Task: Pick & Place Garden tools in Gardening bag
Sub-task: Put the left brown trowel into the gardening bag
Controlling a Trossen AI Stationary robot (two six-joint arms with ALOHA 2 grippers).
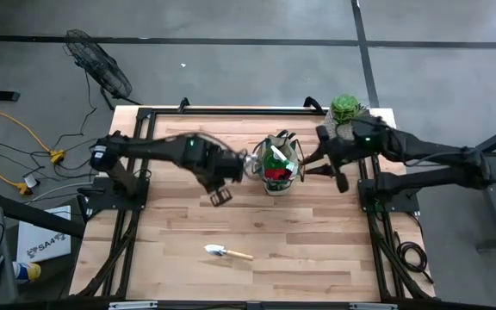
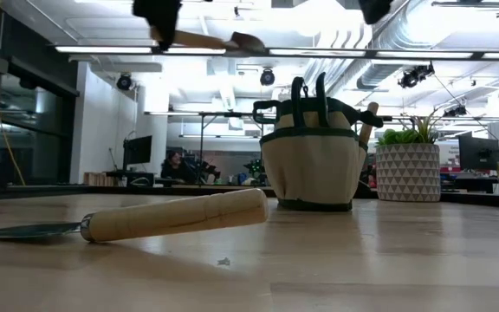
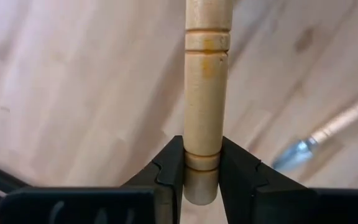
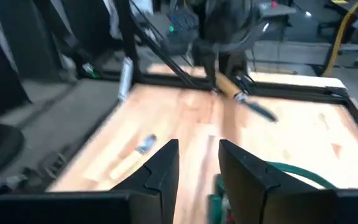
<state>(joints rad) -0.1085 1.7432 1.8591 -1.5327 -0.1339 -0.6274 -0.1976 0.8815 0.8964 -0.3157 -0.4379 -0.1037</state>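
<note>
My left gripper (image 1: pixel 229 175) hangs just left of the gardening bag (image 1: pixel 278 164), shut on a wooden-handled trowel (image 2: pixel 210 40) held high over the table. The tan bag (image 2: pixel 310 169) stands upright on its base, with tool handles and a red item sticking out of its top. A second trowel (image 1: pixel 227 252) lies flat on the table near the front edge. My right gripper (image 1: pixel 310 164) hovers at the bag's right side, its fingers (image 4: pixel 160 168) apart with nothing between them. My left gripper pinches the trowel's wooden handle near its free end (image 3: pixel 202 149) between its two fingers. The fingers come from above, pointing down, and lie across the handle. The trowel is lifted clear and roughly level, its blade (image 2: pixel 248 41) toward the bag.
A green succulent in a pale pot (image 1: pixel 344 112) stands at the table's far right corner, behind the right arm. Bare wood lies between the bag and the lying trowel (image 2: pixel 171 217). A fan (image 1: pixel 97 65) and cables sit on the floor off the table's far left.
</note>
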